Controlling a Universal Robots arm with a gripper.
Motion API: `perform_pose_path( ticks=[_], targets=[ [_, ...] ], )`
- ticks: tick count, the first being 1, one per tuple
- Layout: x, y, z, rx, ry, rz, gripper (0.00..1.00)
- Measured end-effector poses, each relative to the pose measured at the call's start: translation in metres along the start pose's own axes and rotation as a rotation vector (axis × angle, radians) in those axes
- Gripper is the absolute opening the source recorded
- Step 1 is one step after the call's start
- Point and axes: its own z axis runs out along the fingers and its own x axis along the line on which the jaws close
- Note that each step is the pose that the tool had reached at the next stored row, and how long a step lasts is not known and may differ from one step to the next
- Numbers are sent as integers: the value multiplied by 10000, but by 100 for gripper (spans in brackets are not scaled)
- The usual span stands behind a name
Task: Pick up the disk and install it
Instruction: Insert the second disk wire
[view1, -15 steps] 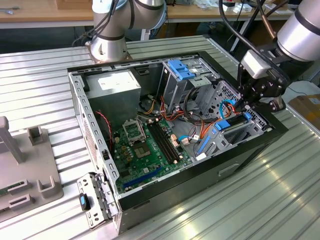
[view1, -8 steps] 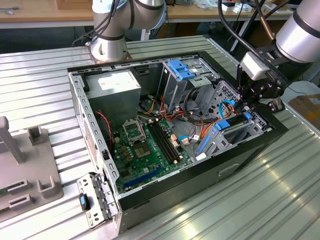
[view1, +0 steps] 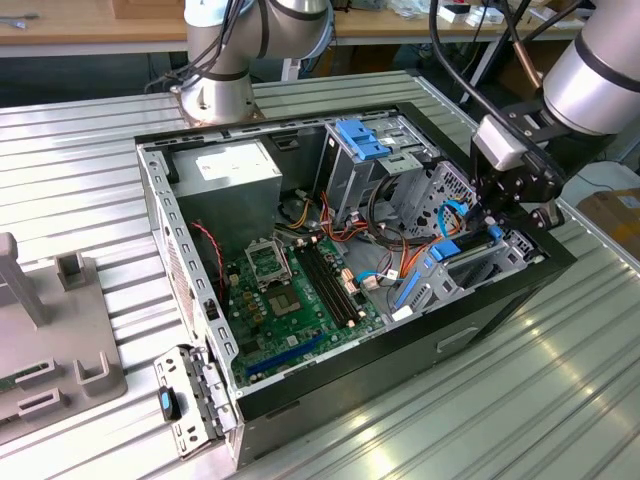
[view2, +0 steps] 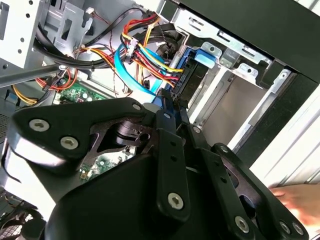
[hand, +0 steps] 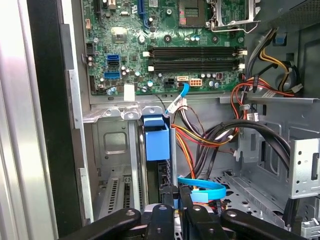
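Disk (hand: 156, 142) rails bright blue — tool (hand: 176, 200) black, mobo (hand: 165, 45) green.

Silver-grey tubular arm (view1: 598, 75), black cables, black end effector (view1: 512, 205), silver screws

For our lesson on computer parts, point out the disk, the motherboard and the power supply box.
disk (hand: 156, 142): first wrist view, its blue end tab.
motherboard (view1: 290, 300): exterior view, green board's middle.
power supply box (view1: 232, 168): exterior view, its white label.
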Motion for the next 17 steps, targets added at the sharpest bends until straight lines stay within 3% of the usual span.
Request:
perform_pose_path(
  ticks=[6, 8, 17],
  targets=[
    [9, 39, 46, 142, 24, -23, 17],
    [9, 39, 47, 145, 64, -27, 17],
    [9, 25, 49, 139, 61, -82, 17]
  ],
)
